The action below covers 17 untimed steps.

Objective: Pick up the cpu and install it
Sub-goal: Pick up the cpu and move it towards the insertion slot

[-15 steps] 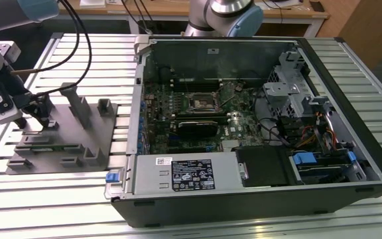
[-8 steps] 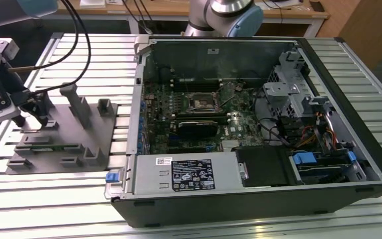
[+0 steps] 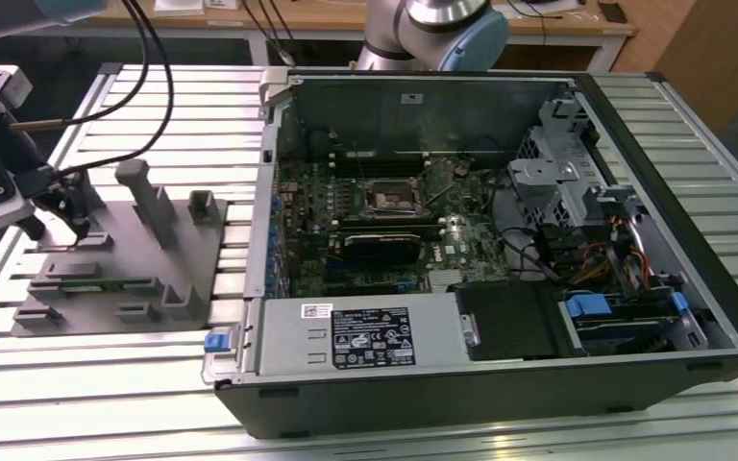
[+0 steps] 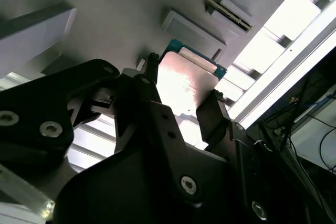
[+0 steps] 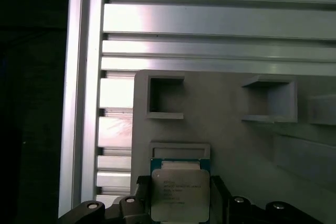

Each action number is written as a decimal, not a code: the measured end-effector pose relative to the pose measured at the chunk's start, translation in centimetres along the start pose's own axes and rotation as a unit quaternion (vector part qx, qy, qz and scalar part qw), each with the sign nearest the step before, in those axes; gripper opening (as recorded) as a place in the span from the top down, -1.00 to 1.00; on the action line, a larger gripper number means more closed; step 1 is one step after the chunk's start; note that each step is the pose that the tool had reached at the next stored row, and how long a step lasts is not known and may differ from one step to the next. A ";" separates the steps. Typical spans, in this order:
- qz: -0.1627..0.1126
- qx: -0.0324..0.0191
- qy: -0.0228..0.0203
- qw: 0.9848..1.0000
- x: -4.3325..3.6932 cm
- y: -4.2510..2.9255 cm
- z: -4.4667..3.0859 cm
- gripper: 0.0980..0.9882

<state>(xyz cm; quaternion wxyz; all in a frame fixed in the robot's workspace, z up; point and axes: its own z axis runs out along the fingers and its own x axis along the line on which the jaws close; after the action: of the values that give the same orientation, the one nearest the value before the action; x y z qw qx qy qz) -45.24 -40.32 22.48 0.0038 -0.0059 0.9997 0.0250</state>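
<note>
Task item: small flat square cpu (image 5: pixel 180 195) with a pale silvery metal top and a green board rim.
Item location: between the fingers, raised above the grey moulded plastic tray (image 3: pixel 138 264), close to the tray side that faces the bench edge on the exterior view's left.
Carrier: slatted aluminium bench (image 3: pixel 151 384); tray near that edge, open black computer case (image 3: pixel 472 399) towards the opposite edge.
Pincer: black two-fingered pincer (image 3: pixel 59 229), low over the tray, directly above the cpu.
Pincer state: fairly wide; fingers (image 4: pixel 212 119) set against two opposite side edges of the cpu, judged closed on it.
Key relation: cpu centred between the fingers, top face turned towards the wrist, level above the tray floor; no sideways offset noted in both wrist views.
Long axis: outline near-square; grip taken across the slightly shorter span.
Lift status: cpu apparently above pocket level, raised pocket wall just beside its free edge; judged clear of the tray.
Destination: dark square socket with metal frame (image 3: pixel 388 197) inside the case, well apart from the pincer, towards the exterior view's right.
</note>
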 end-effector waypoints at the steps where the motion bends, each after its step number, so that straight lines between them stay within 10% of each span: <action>1: 0.000 0.000 0.000 1.000 0.00 0.01 -0.15 0.00; 17: 0.000 -0.006 0.000 1.000 -0.02 0.11 -2.14 0.00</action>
<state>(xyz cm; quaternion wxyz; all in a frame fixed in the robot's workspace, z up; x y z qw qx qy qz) -45.24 -40.32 24.62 0.0039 -0.0058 0.9995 0.0309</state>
